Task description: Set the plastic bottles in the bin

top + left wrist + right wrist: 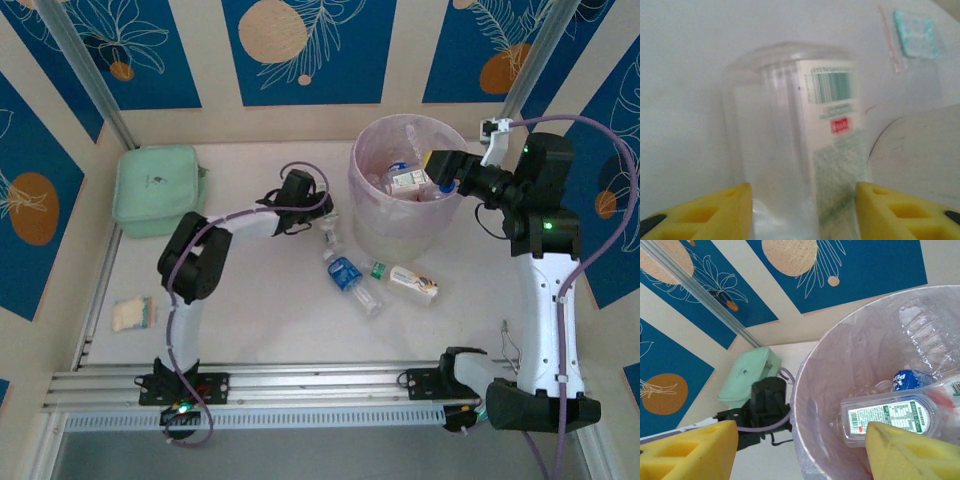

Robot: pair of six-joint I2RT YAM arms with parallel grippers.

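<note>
Three bottles (347,275) on the table (270,320) outside the one bin (372,235); at least three more inside, total unclear. One green pouch (155,190), one pale packet (133,314), one teal packet (914,34), two robot arms (190,265).

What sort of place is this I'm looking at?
Probably a robot lab test cell, not a home: a white table fenced by silver aluminium frame rails, decorative blue leaf-patterned wall panels, and two white-and-black robot arms bolted along its near edge.
</note>
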